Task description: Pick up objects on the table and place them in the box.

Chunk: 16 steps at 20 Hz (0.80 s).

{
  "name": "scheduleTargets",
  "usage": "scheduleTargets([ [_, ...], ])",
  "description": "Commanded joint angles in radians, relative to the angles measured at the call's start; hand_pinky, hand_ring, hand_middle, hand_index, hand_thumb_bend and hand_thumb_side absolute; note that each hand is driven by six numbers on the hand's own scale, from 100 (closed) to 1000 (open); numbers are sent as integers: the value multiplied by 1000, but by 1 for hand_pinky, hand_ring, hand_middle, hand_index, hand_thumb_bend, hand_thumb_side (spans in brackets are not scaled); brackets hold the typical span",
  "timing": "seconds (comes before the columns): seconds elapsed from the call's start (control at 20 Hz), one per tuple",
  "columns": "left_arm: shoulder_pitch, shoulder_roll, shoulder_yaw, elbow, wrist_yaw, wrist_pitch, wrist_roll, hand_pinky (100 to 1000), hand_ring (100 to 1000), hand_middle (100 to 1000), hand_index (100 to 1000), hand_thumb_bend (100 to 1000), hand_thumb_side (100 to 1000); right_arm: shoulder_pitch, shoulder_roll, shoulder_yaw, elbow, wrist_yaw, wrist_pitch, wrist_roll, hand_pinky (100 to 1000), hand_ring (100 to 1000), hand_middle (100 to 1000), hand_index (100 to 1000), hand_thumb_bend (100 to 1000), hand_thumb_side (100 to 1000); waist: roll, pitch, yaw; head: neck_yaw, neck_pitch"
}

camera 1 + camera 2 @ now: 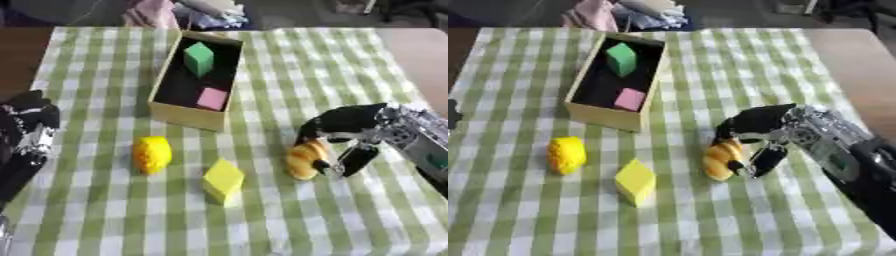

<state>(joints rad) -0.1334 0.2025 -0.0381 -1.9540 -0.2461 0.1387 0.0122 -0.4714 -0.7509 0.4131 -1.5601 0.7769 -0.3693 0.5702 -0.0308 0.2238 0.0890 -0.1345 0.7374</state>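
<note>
A tan box (185,114) with a dark inside stands at the upper middle of the checked cloth; it holds a green block (199,58) and a pink block (212,98). In front of it lie a round yellow-orange object (151,154) and a yellow block (223,181). Right of them lies an orange striped croissant-like object (305,159). My right hand (343,131) comes in from the right; its fingers and thumb curl round the upper and right side of that object. My left hand (26,125) rests at the left edge, away from the objects.
The green-and-white checked cloth (289,220) covers the table, with bare cloth in front and at the right. Bundled fabric (201,12) lies beyond the far edge. Brown tabletop (424,55) shows at the far right.
</note>
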Motion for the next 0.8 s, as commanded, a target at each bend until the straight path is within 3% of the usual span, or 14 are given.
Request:
scheduleTargets([
  [0.05, -8, 15, 7, -12, -3, 0, -1, 794, 733, 727, 848, 323, 641, -13, -12, -19, 12, 36, -8, -122, 807, 731, 662, 441, 100, 309, 0, -26, -1, -2, -6],
  [0.2, -8, 15, 7, -12, -3, 0, 0, 794, 733, 727, 848, 323, 641, -19, -6, -24, 22, 43, -16, -231, 785, 706, 630, 378, 100, 283, 1, -27, -1, -2, -6],
  [0.35, -8, 15, 6, -12, -2, 0, 0, 794, 733, 727, 848, 322, 641, -33, -4, -26, 25, 6, -11, -282, 768, 695, 613, 364, 100, 249, 0, -27, -2, -3, -7],
  [0.55, -5, 15, 6, -11, -2, 0, -1, 794, 734, 727, 848, 322, 642, -81, -15, -39, -5, -88, 16, -281, 766, 692, 604, 365, 100, 228, 0, -29, -2, -2, -5],
  [0.8, -2, 15, 4, -11, -2, -1, -3, 794, 734, 728, 848, 322, 642, -212, -16, -49, -38, -168, 59, -217, 776, 704, 614, 376, 100, 226, 2, -33, 0, -5, -3],
])
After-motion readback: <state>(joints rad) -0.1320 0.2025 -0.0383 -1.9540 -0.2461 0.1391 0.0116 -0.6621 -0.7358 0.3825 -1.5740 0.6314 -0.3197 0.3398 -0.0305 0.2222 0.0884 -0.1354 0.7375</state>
